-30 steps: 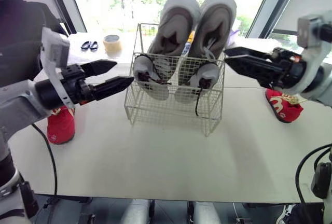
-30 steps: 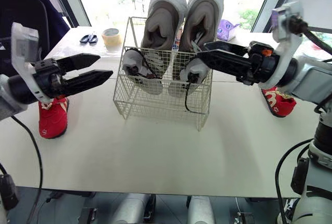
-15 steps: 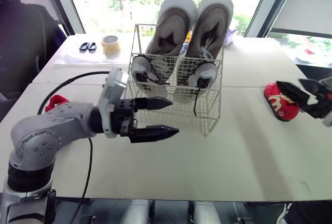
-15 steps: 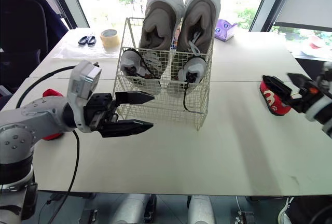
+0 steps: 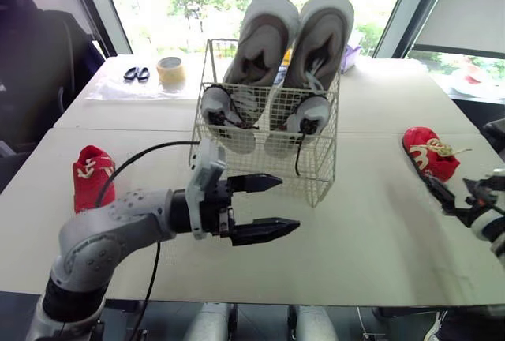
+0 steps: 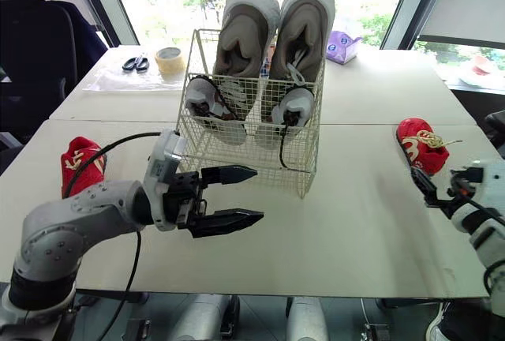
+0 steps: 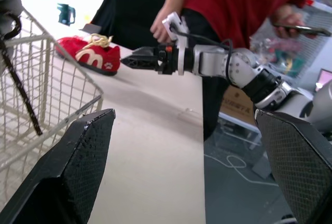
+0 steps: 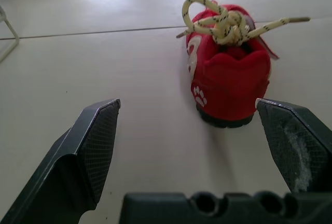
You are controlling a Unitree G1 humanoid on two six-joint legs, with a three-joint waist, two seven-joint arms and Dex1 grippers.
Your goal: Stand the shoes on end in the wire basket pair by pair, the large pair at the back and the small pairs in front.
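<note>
Left jaws spread, empty, just before wire basket (image 5: 260, 169), right jaws spread toward right red shoe (image 8: 231, 86) on counter (image 5: 371, 226), left red shoe (image 5: 93, 177) well apart, large grey pair (image 5: 296, 41) upright behind small white pair (image 5: 223, 114) in basket.

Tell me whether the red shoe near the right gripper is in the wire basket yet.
Out. The red shoe lies on the table, apart from the wire basket; the right gripper, fingers open, faces it without touching.

wire basket (image 6: 246, 161): thin cream-coated metal wire
red shoe (image 8: 231, 84): soft cloth, braided yellow lace
surface (image 8: 104, 63): smooth, matt
right pincer (image 8: 187, 101): black, finely textured plastic
</note>
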